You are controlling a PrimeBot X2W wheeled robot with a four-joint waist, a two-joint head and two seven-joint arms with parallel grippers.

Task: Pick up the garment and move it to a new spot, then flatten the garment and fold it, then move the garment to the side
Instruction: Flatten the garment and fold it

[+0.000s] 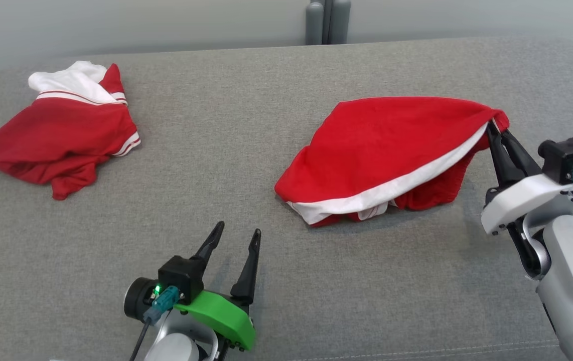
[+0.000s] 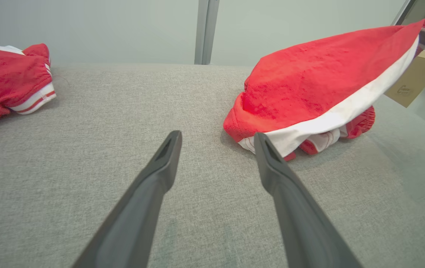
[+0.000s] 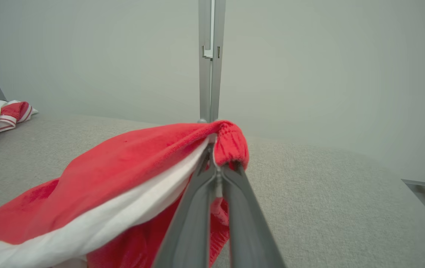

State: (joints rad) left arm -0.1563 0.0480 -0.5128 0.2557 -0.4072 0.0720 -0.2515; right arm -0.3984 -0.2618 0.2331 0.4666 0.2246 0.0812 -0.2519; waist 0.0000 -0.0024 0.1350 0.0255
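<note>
My left claw (image 1: pixel 239 228) sits nearest, fingers apart above the grey cushion (image 1: pixel 316 281). Farther right, my right claw (image 1: pixel 497 129) is clamped on one corner of the red garment (image 1: pixel 382 145), raised while its other end rests on the cushion. A second red-and-white garment (image 1: pixel 60 135) lies far left.

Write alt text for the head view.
The right hand is shut on a corner of a red garment with a white band, holding that corner up off the grey surface. The left hand is open; a second red-and-white garment lies at far left.
</note>
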